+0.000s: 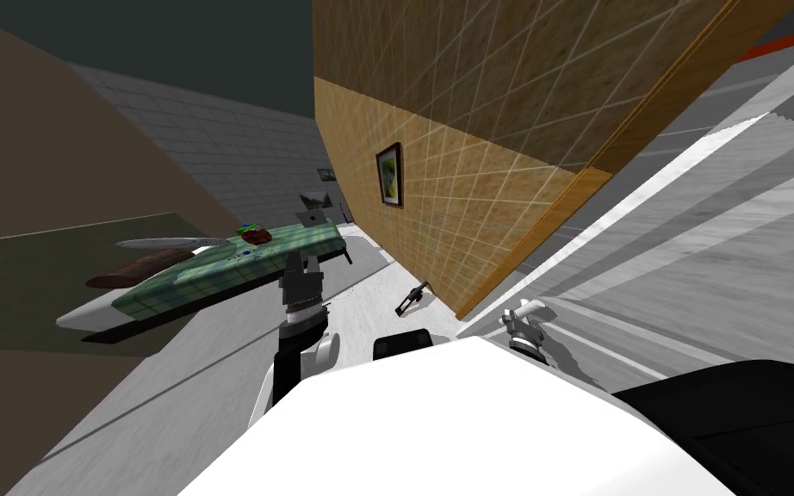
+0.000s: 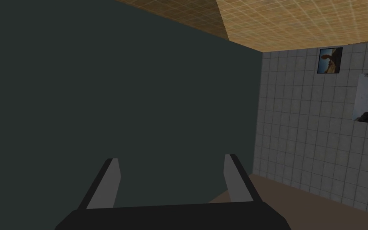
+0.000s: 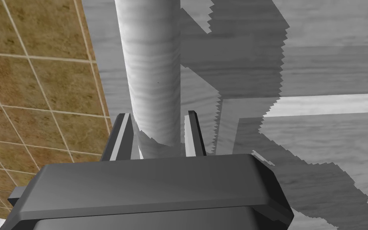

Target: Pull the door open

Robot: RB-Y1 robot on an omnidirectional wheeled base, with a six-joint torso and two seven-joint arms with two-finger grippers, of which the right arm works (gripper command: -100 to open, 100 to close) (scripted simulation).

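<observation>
The door (image 1: 697, 258) is a pale grey wood-grain panel slanting across the right of the head view. Its round grey bar handle (image 3: 153, 72) runs away from my right hand, close to the edge where the door (image 3: 319, 60) meets the tan tiled wall (image 3: 39, 80). My right gripper (image 3: 158, 115) is shut on this handle, one finger pressing each side. In the head view the right gripper (image 1: 526, 312) sits against the door's near edge. My left gripper (image 1: 300, 263) is held out in front of me, and its fingers (image 2: 111, 179) stand open with nothing between them.
A tan tiled wall (image 1: 473, 172) with a framed picture (image 1: 389, 175) ends right beside the door. A bed with a green plaid cover (image 1: 232, 267) stands ahead on the left. A small dark object (image 1: 412, 297) lies on the pale floor by the wall's foot.
</observation>
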